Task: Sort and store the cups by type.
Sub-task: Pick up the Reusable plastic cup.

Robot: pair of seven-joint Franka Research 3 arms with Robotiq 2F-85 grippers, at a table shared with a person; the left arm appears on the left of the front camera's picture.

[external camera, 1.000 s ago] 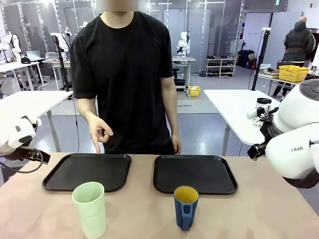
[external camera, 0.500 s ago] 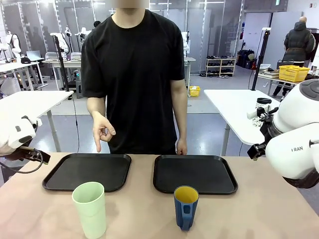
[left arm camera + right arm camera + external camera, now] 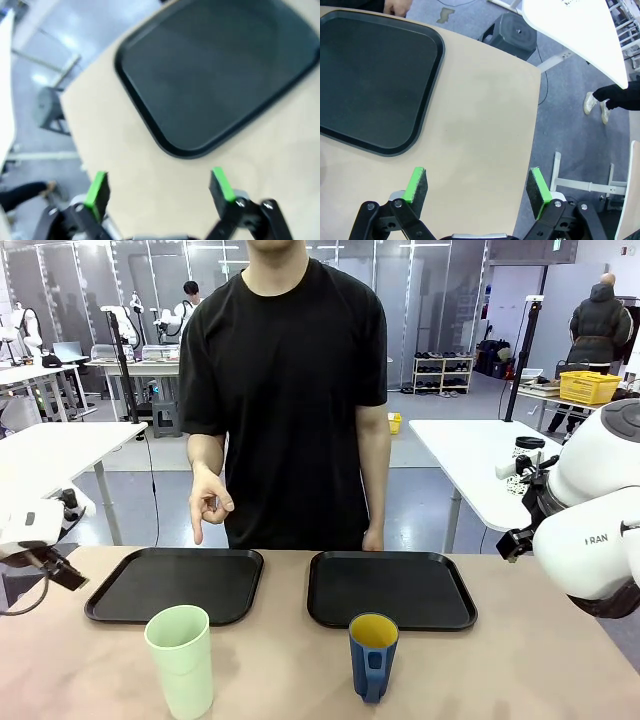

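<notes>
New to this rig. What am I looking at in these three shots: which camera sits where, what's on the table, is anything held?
This is a two-armed robot at a table, with a person standing across from it. The wide picture comes from a fixed camera between the arms. The left arm shows at its left edge and the right arm at its right edge. The other two pictures come from cameras on the wrists, each looking past that arm's own green-padded fingers. The left fingers are spread open over bare table by the left tray. The right fingers are open too, beside the right tray. Nearer the robot stand a pale green tumbler and a blue mug with a yellow inside, neither on a tray yet. Nothing is held. The person's hand points a finger down toward the left tray.
</notes>
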